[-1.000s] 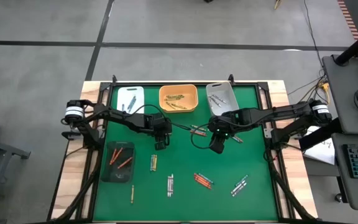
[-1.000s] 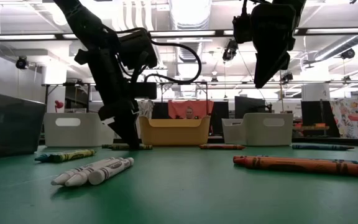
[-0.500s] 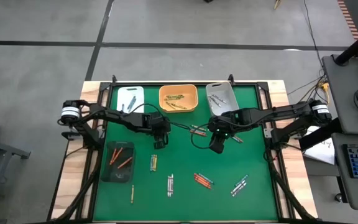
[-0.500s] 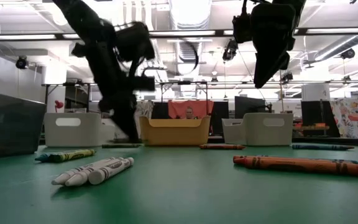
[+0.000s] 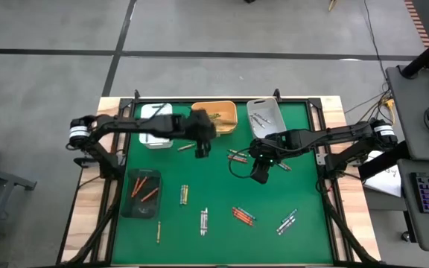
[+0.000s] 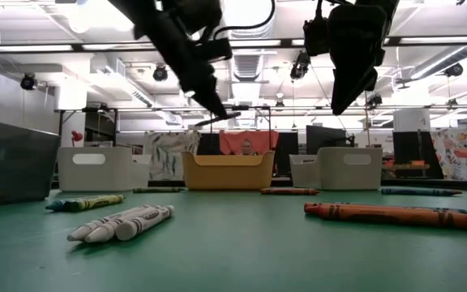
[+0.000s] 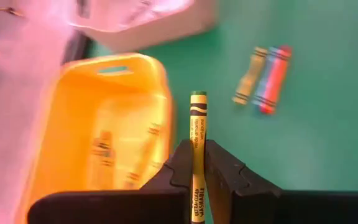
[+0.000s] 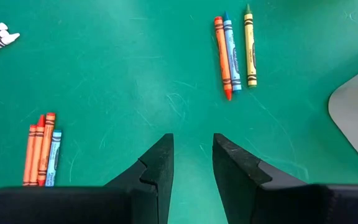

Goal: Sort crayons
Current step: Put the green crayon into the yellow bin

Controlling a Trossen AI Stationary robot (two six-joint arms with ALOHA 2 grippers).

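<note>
My left gripper (image 5: 200, 149) hangs high above the green table (image 5: 222, 186), by the near side of the yellow tray (image 5: 214, 117), shut on a yellow-green crayon (image 7: 197, 134). The low view shows that crayon (image 6: 219, 120) well above the table. My right gripper (image 5: 259, 177) waits open over mid-table, nothing between its fingers (image 8: 160, 165). Loose crayons lie flat on the table: a red, blue and yellow trio (image 8: 232, 56), an orange group (image 5: 242, 216), white ones (image 6: 124, 223), and others. My left gripper pinches the yellow-green crayon between its two fingers (image 7: 180, 165), on the crayon's sides around mid-length (image 7: 197, 155). The fingers lie across the crayon, whose far end (image 7: 198, 98) sticks out past the fingertips. The crayon is lifted clear of the table.
Along the far edge stand a white tray (image 5: 156, 117), the yellow tray holding crayons, and a grey tray (image 5: 265, 115). A dark tray (image 5: 141, 192) with red-orange crayons sits near left. One crayon (image 5: 187, 147) lies just left of my left gripper. Black cables run between the arms.
My left gripper has risen from the table and gone toward the far edge and to the right, up to the yellow tray, turning as it went. The yellow-green crayon has come up with it, lifted clear of the table.
</note>
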